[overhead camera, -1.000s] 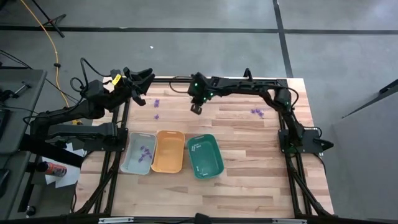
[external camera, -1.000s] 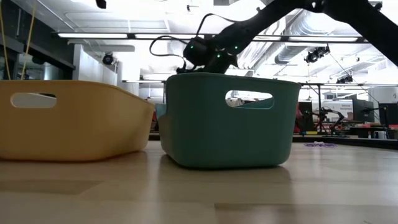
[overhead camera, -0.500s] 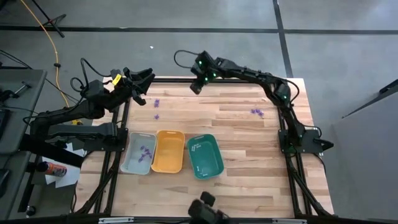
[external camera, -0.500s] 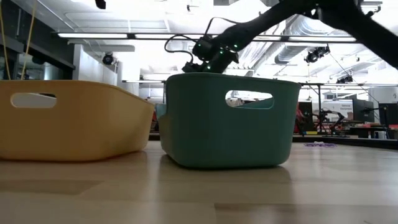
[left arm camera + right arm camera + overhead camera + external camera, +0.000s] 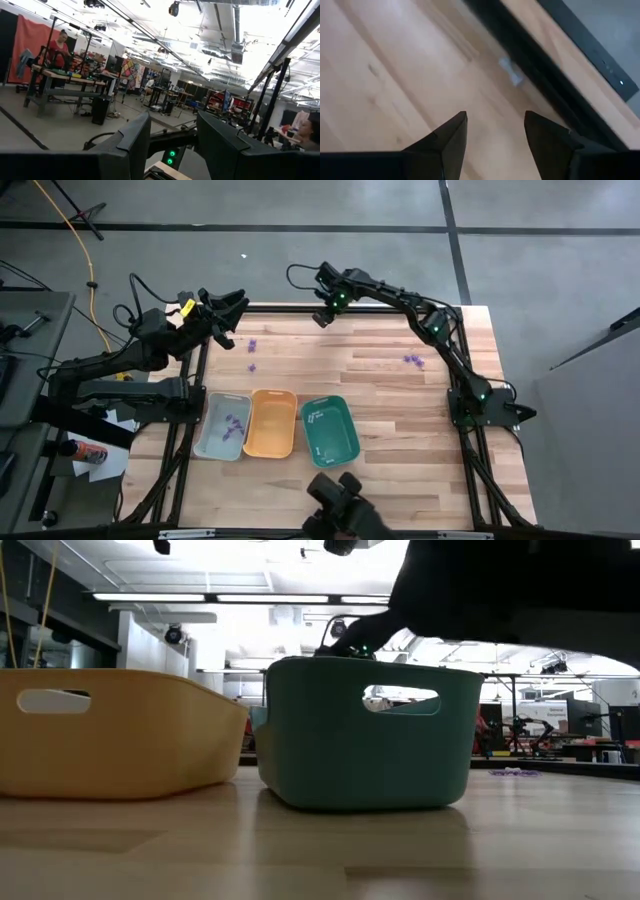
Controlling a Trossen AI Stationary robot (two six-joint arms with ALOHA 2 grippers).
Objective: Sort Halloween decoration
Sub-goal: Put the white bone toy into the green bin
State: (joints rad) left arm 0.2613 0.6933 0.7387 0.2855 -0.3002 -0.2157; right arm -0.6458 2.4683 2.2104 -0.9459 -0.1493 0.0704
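Purple pieces of the Halloween decoration lie on the table at the far left (image 5: 253, 343), a little nearer (image 5: 251, 366) and at the far right (image 5: 411, 360). More purple pieces (image 5: 233, 423) lie in the grey tray (image 5: 210, 442), and white ones (image 5: 315, 417) in the teal tray (image 5: 340, 445). My right gripper (image 5: 322, 319) hangs open over the table's far edge with nothing between its fingers (image 5: 495, 117). A small white piece (image 5: 511, 74) lies on the wood just ahead of it, beside the dark frame rail. My left gripper (image 5: 230, 315) waits open (image 5: 172, 122) at the far left corner.
An orange tray (image 5: 271, 423) stands between the grey and the teal one, all three near the table's left front. A dark bulky thing (image 5: 340, 505) reaches in over the near edge and fills the low view's upper right (image 5: 520, 590). People show in the room beyond.
My right gripper has gone from above the middle of the table's far half to the far edge, its arm stretching out along that edge. A dark thing has come in over the near edge and grown larger in view.
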